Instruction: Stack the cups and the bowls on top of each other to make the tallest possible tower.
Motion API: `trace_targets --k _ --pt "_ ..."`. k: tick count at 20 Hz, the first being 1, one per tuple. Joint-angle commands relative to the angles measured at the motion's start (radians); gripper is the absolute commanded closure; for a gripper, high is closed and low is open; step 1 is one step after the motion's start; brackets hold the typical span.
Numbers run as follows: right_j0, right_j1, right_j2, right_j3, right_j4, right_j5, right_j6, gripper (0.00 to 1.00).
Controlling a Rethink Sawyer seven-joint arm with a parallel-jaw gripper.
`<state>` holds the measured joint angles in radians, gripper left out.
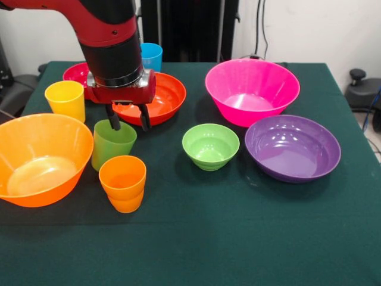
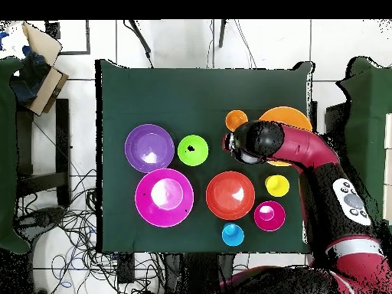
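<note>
Hovering just above the small green tapered plastic cup (image 1: 112,143), gripper (image 1: 128,118) with fingers fully open and holding nothing, one tip over the cup's rim, the other to the right of it. No tower begun yet: the large glossy orange plastic bowl (image 1: 37,158), the likely base, sitting empty just beside the green cup at the edge of the dark green tabletop (image 1: 238,238). Best done by centring over the rim wall, one finger inside and one outside, then lowering straight and closing firmly on the slick plastic. Worth minding the small orange plastic cup (image 1: 122,182) touching or nearly touching in front, and the wide shallow red-orange bowl (image 1: 155,98) close behind.
</note>
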<state>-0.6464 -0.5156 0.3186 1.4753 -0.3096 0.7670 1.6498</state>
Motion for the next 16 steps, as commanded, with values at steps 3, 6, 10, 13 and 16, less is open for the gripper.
trace_targets --k 3,6,10,13,16 --pt "0.033 0.034 0.041 -0.035 -0.108 -0.041 -0.111 0.00" --pt "0.033 0.038 0.038 -0.030 -0.119 -0.056 -0.102 0.00" --pt "0.029 0.049 0.040 -0.010 -0.135 -0.099 -0.086 0.00" --pt "0.027 0.055 0.039 0.010 -0.146 -0.141 -0.067 0.00" --pt "0.030 0.062 0.032 0.023 -0.160 -0.179 -0.047 0.00"
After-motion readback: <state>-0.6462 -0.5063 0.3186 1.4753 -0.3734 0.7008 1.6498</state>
